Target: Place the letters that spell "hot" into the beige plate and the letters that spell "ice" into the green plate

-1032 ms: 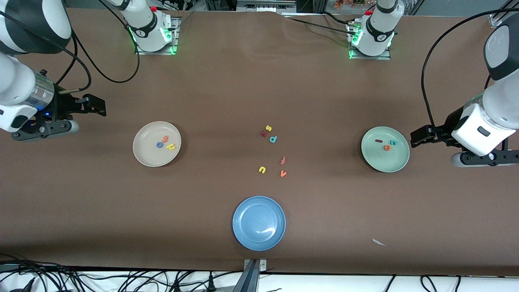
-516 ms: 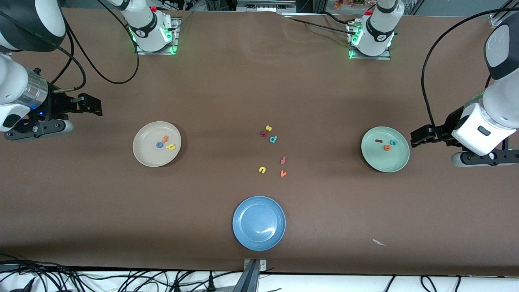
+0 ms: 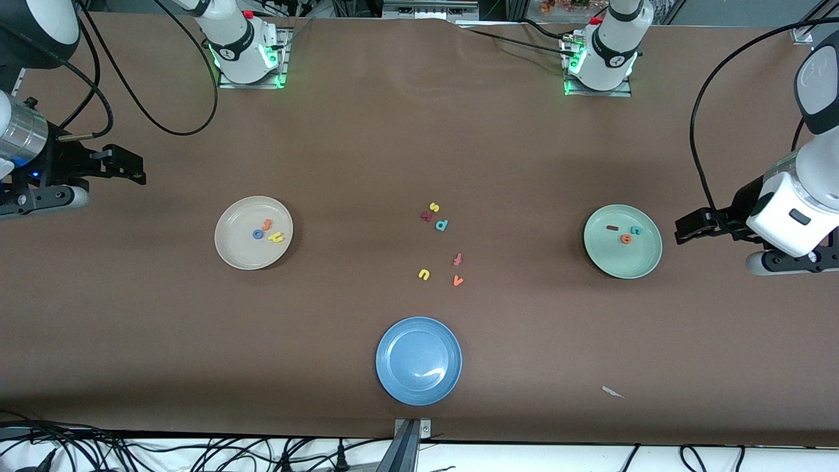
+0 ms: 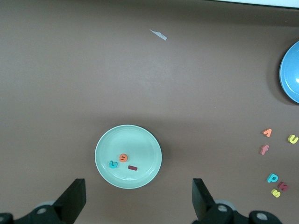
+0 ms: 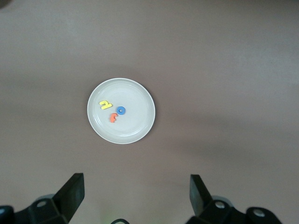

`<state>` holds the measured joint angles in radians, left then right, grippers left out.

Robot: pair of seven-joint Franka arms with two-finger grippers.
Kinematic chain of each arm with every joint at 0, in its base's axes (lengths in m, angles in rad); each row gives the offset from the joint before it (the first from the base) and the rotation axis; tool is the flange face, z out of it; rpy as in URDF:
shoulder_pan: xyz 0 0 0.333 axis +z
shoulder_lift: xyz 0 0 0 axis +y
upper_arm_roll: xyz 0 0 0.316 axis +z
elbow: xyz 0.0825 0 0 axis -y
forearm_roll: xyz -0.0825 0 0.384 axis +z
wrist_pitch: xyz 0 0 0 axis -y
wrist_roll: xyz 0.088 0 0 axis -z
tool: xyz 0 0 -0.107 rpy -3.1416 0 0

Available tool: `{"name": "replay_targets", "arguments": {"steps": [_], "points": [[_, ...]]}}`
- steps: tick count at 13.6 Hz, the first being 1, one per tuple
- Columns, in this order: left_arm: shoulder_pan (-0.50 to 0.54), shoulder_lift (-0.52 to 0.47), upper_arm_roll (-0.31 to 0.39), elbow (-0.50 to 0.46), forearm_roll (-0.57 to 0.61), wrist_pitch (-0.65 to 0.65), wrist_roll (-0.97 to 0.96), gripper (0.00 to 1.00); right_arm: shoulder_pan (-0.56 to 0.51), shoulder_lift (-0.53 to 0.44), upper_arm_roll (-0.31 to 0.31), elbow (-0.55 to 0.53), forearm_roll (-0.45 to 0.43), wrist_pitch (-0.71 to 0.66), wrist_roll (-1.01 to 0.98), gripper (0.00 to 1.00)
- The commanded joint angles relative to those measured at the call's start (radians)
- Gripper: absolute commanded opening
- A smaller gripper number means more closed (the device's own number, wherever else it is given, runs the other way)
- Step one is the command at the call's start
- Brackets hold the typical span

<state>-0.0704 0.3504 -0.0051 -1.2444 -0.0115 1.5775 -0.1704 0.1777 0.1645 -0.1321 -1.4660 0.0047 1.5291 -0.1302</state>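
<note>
The beige plate (image 3: 242,255) holds the blue "o" (image 3: 257,234), the yellow "h" (image 3: 276,237) and the orange "t" (image 3: 267,225). In the green plate (image 3: 623,263) lie the dark red "i" (image 3: 612,228), the teal "c" (image 3: 635,230) and the orange "e" (image 3: 626,238). My right gripper (image 3: 128,165) hangs open and empty over bare table, off the beige plate (image 5: 135,123) toward the right arm's end. My left gripper (image 3: 689,226) is open and empty over bare table beside the green plate (image 4: 140,142), toward the left arm's end.
A blue plate (image 3: 419,360) sits near the front edge at mid-table. Loose letters lie between the plates: a yellow one (image 3: 433,207), a dark red one (image 3: 427,215), a teal "p" (image 3: 441,225), a red-orange "f" (image 3: 457,259), a yellow arch (image 3: 424,274), an orange "v" (image 3: 457,280). A paper scrap (image 3: 612,392) lies near the front.
The right gripper has drawn away from the beige plate toward its end of the table. The left gripper has backed off slightly from the green plate. The letters have not moved.
</note>
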Motion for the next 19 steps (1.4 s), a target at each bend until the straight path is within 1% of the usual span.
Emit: {"name": "replay_targets", "arguments": {"steps": [1,5,6,7,8,12,13,15,16,17,19], "points": [[0.007,0.009,-0.001,-0.001,0.021,0.007,0.003,1.0,0.003,-0.003,-0.001,0.013,-0.018,-0.021,-0.008,1.0],[0.014,0.007,-0.001,-0.004,0.024,0.007,0.002,1.0,-0.009,-0.003,0.009,0.013,-0.012,-0.009,-0.011,1.0],[0.014,0.009,-0.001,-0.006,0.024,0.007,0.002,1.0,-0.051,-0.007,0.023,0.012,-0.006,-0.004,-0.014,1.0],[0.014,0.007,0.0,-0.004,0.024,0.006,-0.003,1.0,-0.087,-0.008,0.072,0.013,-0.006,-0.006,-0.014,1.0],[0.014,0.006,-0.001,-0.004,0.024,0.004,-0.006,1.0,-0.089,-0.011,0.087,0.013,-0.015,-0.007,-0.008,1.0],[0.0,0.006,-0.004,-0.004,0.025,0.007,-0.001,1.0,-0.087,-0.011,0.091,0.012,-0.011,-0.023,-0.002,1.0],[-0.002,0.006,-0.006,-0.004,0.034,0.009,0.003,1.0,-0.089,-0.011,0.088,0.012,-0.012,-0.023,-0.002,1.0],[-0.012,0.007,-0.01,-0.003,0.105,0.01,0.006,1.0,-0.09,-0.008,0.082,0.012,-0.009,-0.02,-0.005,1.0],[-0.015,0.006,-0.012,-0.003,0.12,0.019,0.006,1.0,-0.09,-0.008,0.082,0.01,-0.014,-0.018,-0.005,1.0],[-0.016,0.006,-0.013,-0.006,0.122,0.044,0.008,1.0,-0.09,-0.008,0.082,0.012,-0.017,-0.014,-0.005,1.0],[-0.017,-0.001,-0.038,-0.01,0.124,0.049,0.052,0.99,-0.095,-0.007,0.08,0.01,-0.017,-0.017,-0.011,1.0]]}}
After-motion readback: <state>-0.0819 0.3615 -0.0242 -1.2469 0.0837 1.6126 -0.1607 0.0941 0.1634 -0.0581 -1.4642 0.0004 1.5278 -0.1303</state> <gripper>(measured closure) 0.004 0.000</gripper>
